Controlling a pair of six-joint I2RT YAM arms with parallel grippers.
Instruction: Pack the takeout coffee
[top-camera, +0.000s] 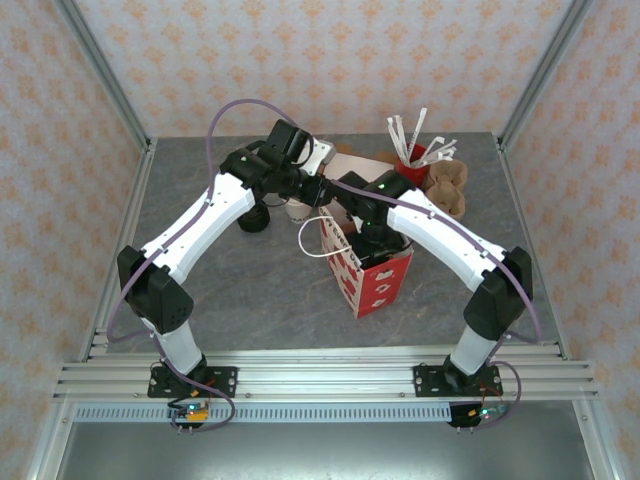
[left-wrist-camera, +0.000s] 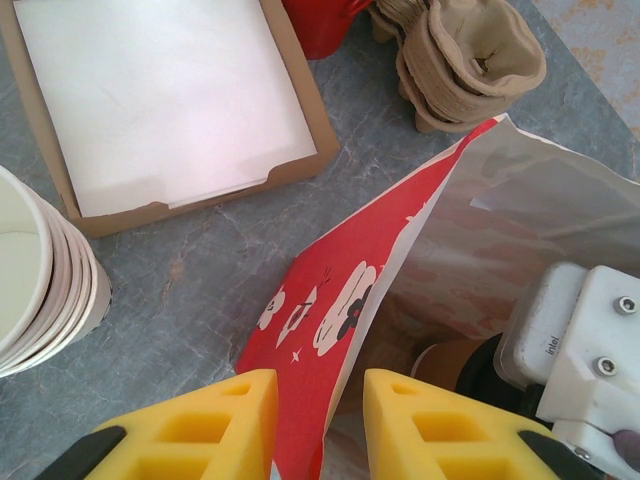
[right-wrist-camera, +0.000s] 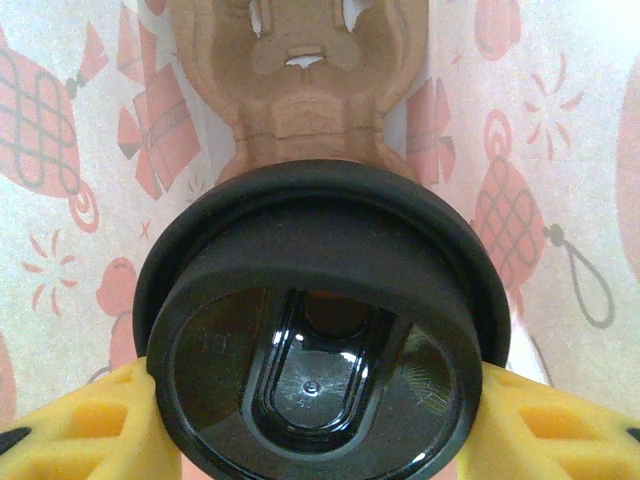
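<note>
The takeout coffee (right-wrist-camera: 310, 350), a brown cup under a round black lid, hangs inside the red gift bag (top-camera: 380, 285), with my right gripper (right-wrist-camera: 310, 410) shut on its sides just below the lid. Beneath it, at the bag's bottom, lies a brown pulp carrier (right-wrist-camera: 300, 90). From the left wrist view the cup (left-wrist-camera: 455, 365) shows low inside the bag beside the right wrist's white camera housing (left-wrist-camera: 590, 350). My left gripper (left-wrist-camera: 320, 385) is part open above the bag's left edge, holding nothing. In the top view both grippers, left (top-camera: 325, 195) and right (top-camera: 362, 240), meet over the bag.
A stack of lidless cream cups (left-wrist-camera: 30, 280) stands left of the bag, a stack of black lids (top-camera: 255, 215) farther left. Behind are a flat cardboard box of white paper (left-wrist-camera: 160, 100), a red cup of stirrers (top-camera: 415, 150) and stacked pulp carriers (left-wrist-camera: 470, 60).
</note>
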